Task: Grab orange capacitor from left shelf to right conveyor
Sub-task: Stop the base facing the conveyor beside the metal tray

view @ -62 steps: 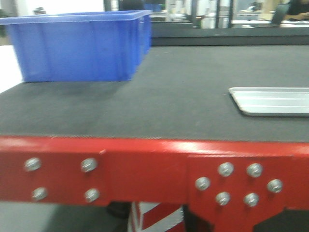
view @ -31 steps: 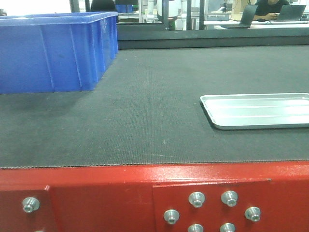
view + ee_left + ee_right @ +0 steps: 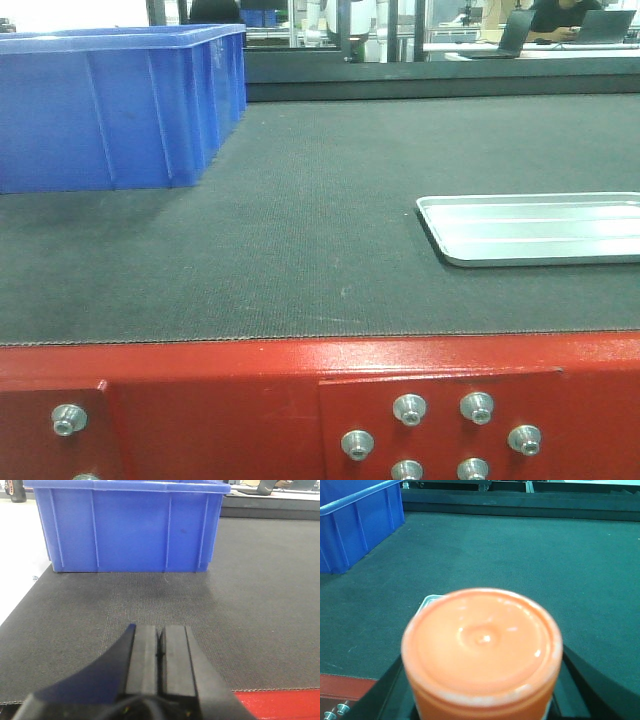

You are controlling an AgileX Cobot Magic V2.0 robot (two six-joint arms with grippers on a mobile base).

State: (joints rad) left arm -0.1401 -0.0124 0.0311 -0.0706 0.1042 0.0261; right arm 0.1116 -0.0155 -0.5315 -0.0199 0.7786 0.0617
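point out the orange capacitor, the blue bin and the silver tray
orange capacitor (image 3: pixel 482 645), right wrist view, flat end cap
blue bin (image 3: pixel 110 110), front view, near side wall
silver tray (image 3: pixel 535 228), front view, bare floor

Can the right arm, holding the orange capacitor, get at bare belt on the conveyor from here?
Probably yes. The right gripper, shut on the orange capacitor, hangs at the right conveyor's near edge. Bare belt lies ahead, with the blue bin off to the left and the silver tray's corner just beyond.
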